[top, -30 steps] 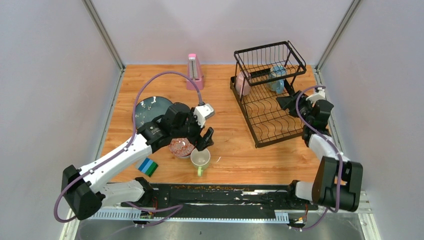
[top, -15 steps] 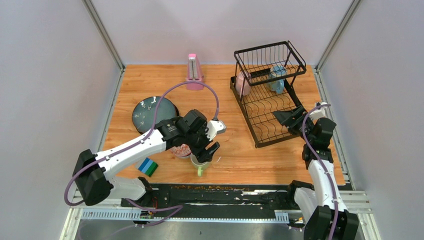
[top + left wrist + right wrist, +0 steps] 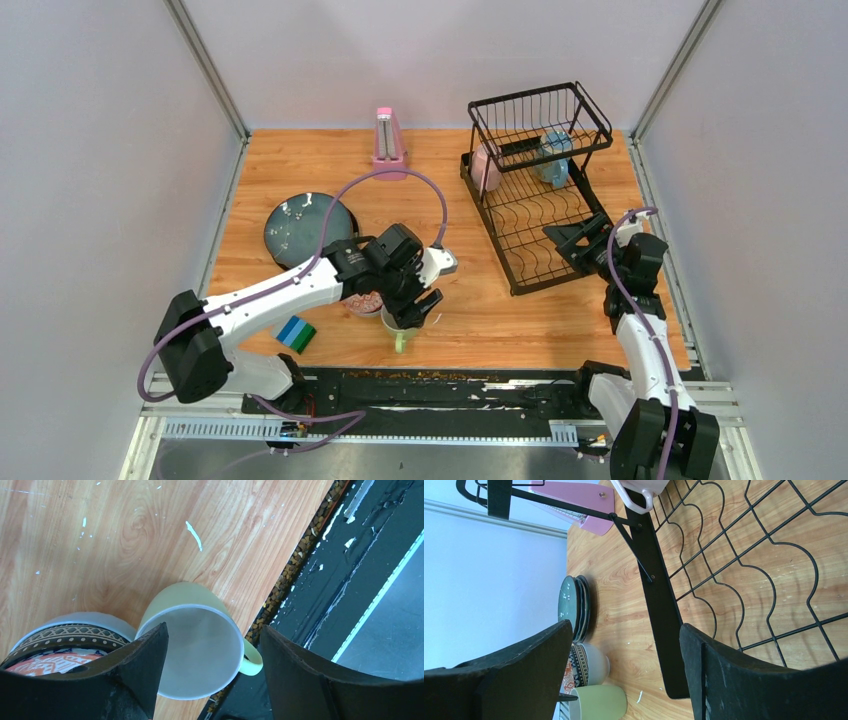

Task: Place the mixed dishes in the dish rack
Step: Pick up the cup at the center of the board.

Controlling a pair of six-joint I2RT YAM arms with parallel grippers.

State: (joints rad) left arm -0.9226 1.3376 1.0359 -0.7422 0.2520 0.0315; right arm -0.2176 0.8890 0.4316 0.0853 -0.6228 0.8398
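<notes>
The left gripper (image 3: 214,630) has its jaws apart, one black finger on each side of the pale green mug (image 3: 192,650). The finger on the bowl side overlaps the rim. A gap shows between the rim and the other finger, so the jaws straddle the mug without pinching it. The mug stands upright, mouth up, near the front edge of the table (image 3: 470,290), with its handle pointing to 6 o'clock in the overhead view. Just beside it at 10 o'clock sits the red-patterned bowl (image 3: 60,650), also upright; whether the two touch I cannot tell.

The right gripper (image 3: 626,627) is spread wide with nothing between its fingers. It hangs over the low end of the dish rack (image 3: 659,605), on the rack's 4 o'clock side in the overhead view.

The rack lies at 2 o'clock from the green mug. At its far end, by the taller basket section, a pink-white mug (image 3: 485,165) sits on the 9 o'clock side and a light-blue mug (image 3: 553,157) on the 3 o'clock side.

The plates (image 3: 295,225), blue-grey and white-flecked, lie stacked flat on the table at 10 o'clock from the red-patterned bowl. A pink metronome (image 3: 388,145) stands at 12 o'clock from the green mug, near the far edge. A blue-green striped block (image 3: 295,333) lies at 9 o'clock from the green mug, near the front edge.
</notes>
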